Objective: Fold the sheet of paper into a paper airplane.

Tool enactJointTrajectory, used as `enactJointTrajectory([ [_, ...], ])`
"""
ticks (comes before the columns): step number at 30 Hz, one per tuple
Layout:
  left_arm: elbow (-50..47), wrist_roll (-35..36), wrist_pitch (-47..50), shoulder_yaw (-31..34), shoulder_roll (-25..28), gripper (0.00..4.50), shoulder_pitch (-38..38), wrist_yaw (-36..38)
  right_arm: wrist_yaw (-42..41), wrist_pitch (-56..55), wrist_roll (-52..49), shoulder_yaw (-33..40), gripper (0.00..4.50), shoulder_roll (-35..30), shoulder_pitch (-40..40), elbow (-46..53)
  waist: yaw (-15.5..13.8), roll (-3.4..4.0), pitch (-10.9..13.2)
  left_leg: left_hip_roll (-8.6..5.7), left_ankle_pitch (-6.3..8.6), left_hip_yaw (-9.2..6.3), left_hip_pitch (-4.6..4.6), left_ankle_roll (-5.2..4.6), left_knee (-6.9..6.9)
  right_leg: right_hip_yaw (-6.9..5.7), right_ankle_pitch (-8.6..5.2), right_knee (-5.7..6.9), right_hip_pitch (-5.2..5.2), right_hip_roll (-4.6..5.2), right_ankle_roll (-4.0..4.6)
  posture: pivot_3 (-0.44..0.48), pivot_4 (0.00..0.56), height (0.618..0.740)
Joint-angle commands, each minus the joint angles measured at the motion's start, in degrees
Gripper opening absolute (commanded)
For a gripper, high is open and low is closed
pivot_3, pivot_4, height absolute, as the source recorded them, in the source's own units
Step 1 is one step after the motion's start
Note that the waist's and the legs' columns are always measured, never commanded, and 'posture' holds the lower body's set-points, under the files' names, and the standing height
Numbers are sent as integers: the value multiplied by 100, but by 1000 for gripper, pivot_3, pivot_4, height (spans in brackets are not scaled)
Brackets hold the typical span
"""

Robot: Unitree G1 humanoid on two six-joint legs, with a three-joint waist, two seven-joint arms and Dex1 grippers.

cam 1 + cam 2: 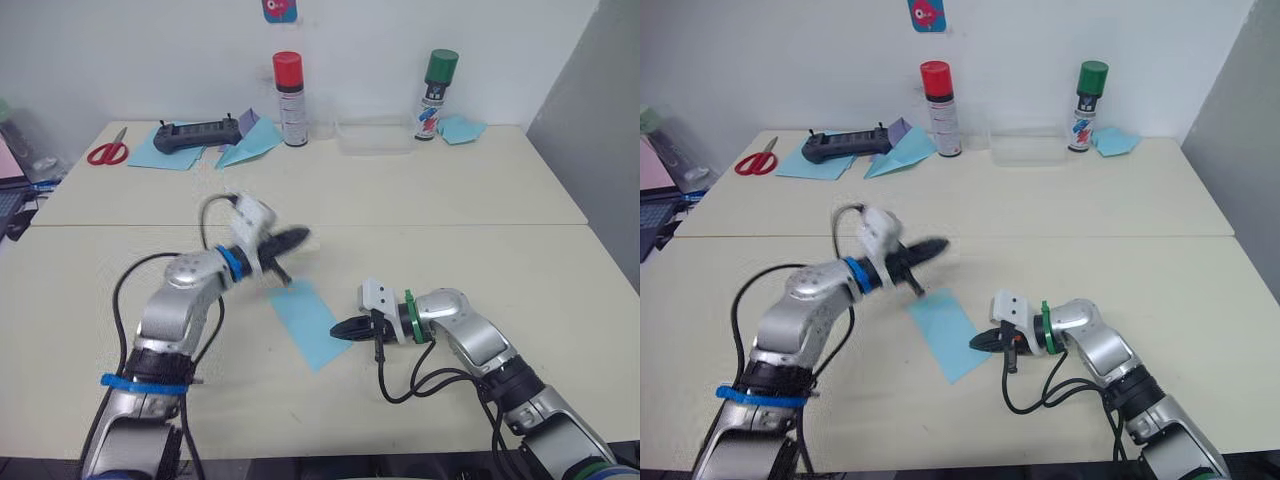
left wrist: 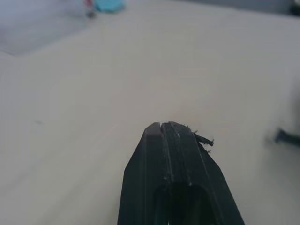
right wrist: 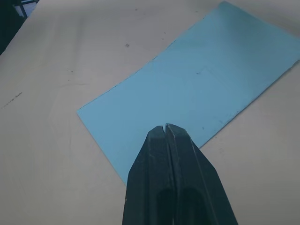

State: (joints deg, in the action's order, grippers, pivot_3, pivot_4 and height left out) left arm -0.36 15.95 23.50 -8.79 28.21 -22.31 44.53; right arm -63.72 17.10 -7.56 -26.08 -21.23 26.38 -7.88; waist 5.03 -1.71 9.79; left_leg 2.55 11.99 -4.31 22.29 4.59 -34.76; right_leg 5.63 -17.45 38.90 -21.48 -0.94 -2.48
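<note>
I have the cream tabletop (image 1: 470, 210) filling the middle of the frame, with the two arms coming in from the lower corners. The sheet of paper (image 1: 308, 321) lies flat just below centre, a plain light blue rectangle turned on a slant, with no crease I can make out yet, so I judge the folding barely begun. The right gripper (image 1: 338, 329) sits low at the sheet's lower right edge, jaws pressed together with nothing between them; in its wrist view the tips hang over the near edge of the blue sheet. The left gripper (image 1: 297, 239) is raised left of centre, above the sheet's upper corner and apart from it, jaws also pressed together and empty.

Along the top of the frame: a black controller (image 1: 197, 134) on blue paper, a wider blue dart with a lilac piece (image 1: 250, 142), a red-capped spray can (image 1: 289, 99), a clear tray (image 1: 375, 135), a green-capped spray can (image 1: 435, 95) with a small blue paper lump (image 1: 462, 128) beside it, and red scissors (image 1: 108, 151) at upper left.

My worry: the sheet is thin and loose on a smooth tabletop, so a closed tip pushing at its edge may slide or spin it instead of lifting it, and a crooked first fold would carry through the whole airplane
</note>
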Motion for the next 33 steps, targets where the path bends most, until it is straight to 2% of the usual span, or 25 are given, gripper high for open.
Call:
enactJointTrajectory([
  [1,-182,-171,59,-217,-38,0,233,7,147,160,361,-206,16,-75,-151,-421,0,-9,7,1,0,-1,1,0,0,0,0,1,-2,-1,0,0,150,740],
  [7,-8,-508,-45,-428,178,0,548,147,150,157,364,-197,16,-102,-164,-406,-4,-8,9,2,0,-1,3,0,0,1,-12,2,-5,0,22,0,150,740],
  [11,919,-1013,-412,-341,181,0,335,-339,161,169,368,-210,16,-106,-193,-367,-13,-8,7,1,0,-2,-1,0,-1,0,-13,1,-1,0,25,0,150,740],
  [15,1489,-1212,-660,-154,317,0,181,-616,176,187,356,-224,16,-125,-206,-329,-10,-6,4,1,0,3,-36,0,-1,8,-25,1,8,1,44,0,150,740],
  [21,1501,-960,-836,451,629,0,141,-596,198,147,341,-230,16,-100,-165,-405,3,-5,3,4,0,9,-37,0,4,10,-25,1,11,1,44,0,150,740],
  [27,481,44,-316,1263,901,0,269,54,310,477,-95,191,16,71,-118,-138,-8,-18,29,11,0,8,-26,0,13,0,-13,7,1,0,24,0,150,740],
  [28,338,157,-220,1336,987,255,332,188,313,544,-157,278,1,67,-104,-70,-7,-21,35,11,0,7,-21,0,13,-1,-13,7,-2,0,24,0,150,740],
  [29,184,341,-73,1424,1084,539,424,376,250,680,-265,359,185,23,-97,44,-7,-18,37,11,0,7,-8,1,13,-1,-12,6,-9,1,23,0,150,740],
  [31,-187,690,178,1545,1283,1020,673,753,128,967,-483,496,602,-115,-97,342,-8,-9,43,8,-1,7,25,2,11,1,-4,6,-35,3,10,0,150,740],
  [33,-600,991,443,1638,1407,1660,931,963,79,1184,-650,592,1244,-265,-105,628,-23,5,57,7,-2,7,60,3,8,1,2,7,-69,4,4,0,150,740],
])
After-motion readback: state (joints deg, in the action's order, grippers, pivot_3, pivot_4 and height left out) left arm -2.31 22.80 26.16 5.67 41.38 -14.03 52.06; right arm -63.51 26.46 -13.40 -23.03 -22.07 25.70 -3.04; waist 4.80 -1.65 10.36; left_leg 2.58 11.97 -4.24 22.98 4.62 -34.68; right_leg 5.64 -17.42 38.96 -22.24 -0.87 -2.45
